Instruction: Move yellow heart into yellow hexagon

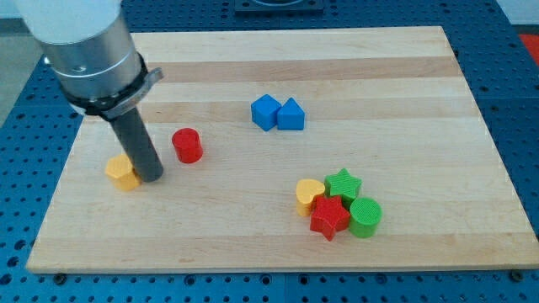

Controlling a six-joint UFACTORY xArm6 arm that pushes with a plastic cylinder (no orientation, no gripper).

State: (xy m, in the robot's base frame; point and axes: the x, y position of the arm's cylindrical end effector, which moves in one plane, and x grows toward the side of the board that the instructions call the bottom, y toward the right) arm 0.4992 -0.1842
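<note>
The yellow heart (309, 194) lies at the view's lower right, touching the red star (329, 218) and the green star (344, 184). The yellow hexagon (121, 172) lies at the view's left, partly hidden behind my rod. My tip (152, 178) rests on the board right against the hexagon's right side, far to the left of the heart.
A red cylinder (187, 145) stands just right of my rod. A blue cube (265, 111) and a blue triangular block (290, 114) touch near the middle top. A green cylinder (365, 216) sits beside the red star. The wooden board (404, 93) ends near the hexagon's left.
</note>
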